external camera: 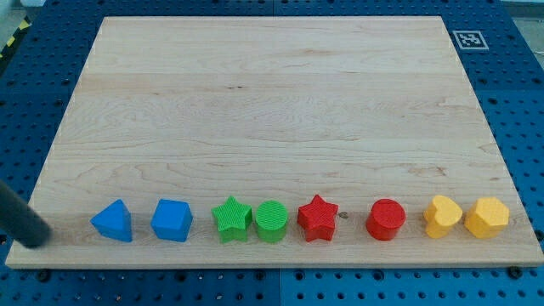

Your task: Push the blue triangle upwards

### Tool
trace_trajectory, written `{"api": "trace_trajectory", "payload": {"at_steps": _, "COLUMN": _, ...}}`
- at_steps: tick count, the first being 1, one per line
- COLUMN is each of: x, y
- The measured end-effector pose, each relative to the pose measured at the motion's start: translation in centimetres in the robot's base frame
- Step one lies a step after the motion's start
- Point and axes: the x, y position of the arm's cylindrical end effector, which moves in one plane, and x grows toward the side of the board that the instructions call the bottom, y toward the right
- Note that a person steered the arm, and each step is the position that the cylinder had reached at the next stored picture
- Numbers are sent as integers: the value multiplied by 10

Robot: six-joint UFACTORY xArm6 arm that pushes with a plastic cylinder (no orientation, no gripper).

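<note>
**Camera view: row of blocks along the board's bottom edge, tip at lower left**

Camera view, wooden board (280, 110) on a blue pegboard table (518, 102). Eight blocks in a single row close to the board's bottom edge, little spare wood below them. From the view's left: blue triangle (113, 221), blue cube (172, 220), green star (231, 218), green cylinder (271, 221), red star (318, 218), red cylinder (386, 218), then two yellow blocks, a rounded one (443, 215) and a hexagonal one (486, 217).

Green star and green cylinder touching or very nearly so; the two yellow blocks just beside each other; blue triangle and blue cube near but apart. Wider gap between red star and red cylinder.

Wide bare wood above the whole row, up to the board's top edge. Black-and-white marker tag (470, 39) at the board's top right corner.

Dark rod entering from the view's left edge, slanting down to my tip (40, 239) near the board's bottom left corner. Tip left of the blue triangle, apart from it, at roughly the row's level. No hand or clamp on the rod, so nothing grasped. No containers anywhere on the board.
</note>
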Motion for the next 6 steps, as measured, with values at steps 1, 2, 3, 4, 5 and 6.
{"api": "trace_trajectory", "payload": {"at_steps": 1, "x": -11, "y": 96}}
{"api": "trace_trajectory", "payload": {"at_steps": 2, "x": -14, "y": 103}}
{"api": "trace_trajectory", "payload": {"at_steps": 3, "x": -16, "y": 92}}
{"api": "trace_trajectory", "payload": {"at_steps": 4, "x": -16, "y": 67}}
{"api": "trace_trajectory", "payload": {"at_steps": 5, "x": -16, "y": 51}}
{"api": "trace_trajectory", "payload": {"at_steps": 6, "x": -26, "y": 51}}
